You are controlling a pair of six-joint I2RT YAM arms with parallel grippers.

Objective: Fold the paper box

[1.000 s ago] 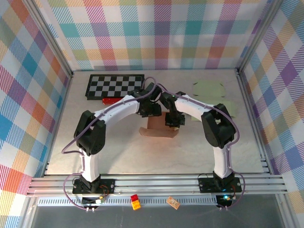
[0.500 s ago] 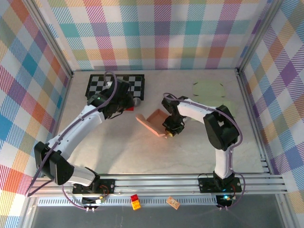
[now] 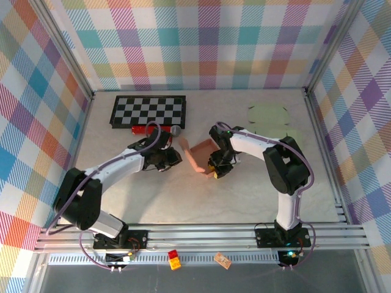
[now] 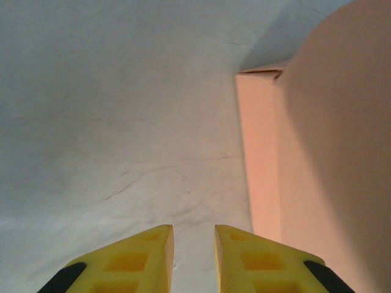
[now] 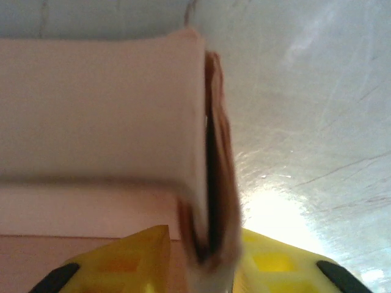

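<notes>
Grey surface (image 3: 122,195), plaid walls (image 3: 201,43) on three sides. Tan paper box (image 3: 197,154) sits mid-surface between the two arms, partly folded, one panel tilted up.

Left fingers (image 4: 140,256): narrow gap between them, nothing in it. They sit low over the bare surface, with the box wall just beside them to their right and not touching.

Right fingers (image 5: 134,256): they straddle a doubled-over edge of the box, with brown card filling the gap between them. Can't tell whether they actually pinch it.

Checkerboard (image 3: 148,110) at the far left, red item (image 3: 143,129) just in front of it, pale green sheets (image 3: 269,114) at the far right. The red item's grey end is close beside the box's raised panel.
</notes>
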